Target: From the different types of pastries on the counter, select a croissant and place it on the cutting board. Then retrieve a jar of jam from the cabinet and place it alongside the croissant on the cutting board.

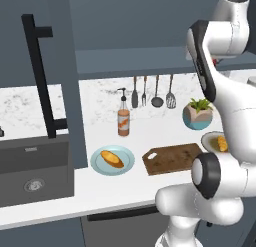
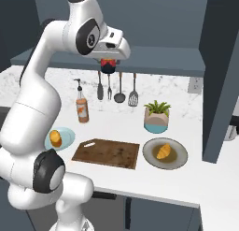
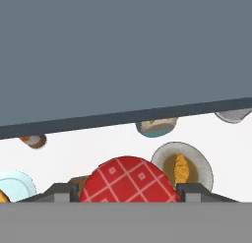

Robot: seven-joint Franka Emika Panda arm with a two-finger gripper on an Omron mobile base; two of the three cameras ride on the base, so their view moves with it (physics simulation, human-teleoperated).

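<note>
The fingers (image 3: 61, 192) pinch the jar of jam (image 3: 129, 180) from both sides — it hangs high in front of the cabinet (image 2: 154, 61) edge. Below, the plain white tabletop (image 2: 186, 183) carries the bare cutting board (image 2: 107, 153), a grey plate (image 2: 179, 161) with a croissant (image 2: 164, 151) to its right and a blue plate (image 1: 129, 166) to its left — open surface lies along the front edge.

The cutting board (image 2: 107, 153) looks like mottled matt wood, the counter (image 2: 196, 178) smooth plain white, the cabinet (image 3: 123, 50) flat matt.
</note>
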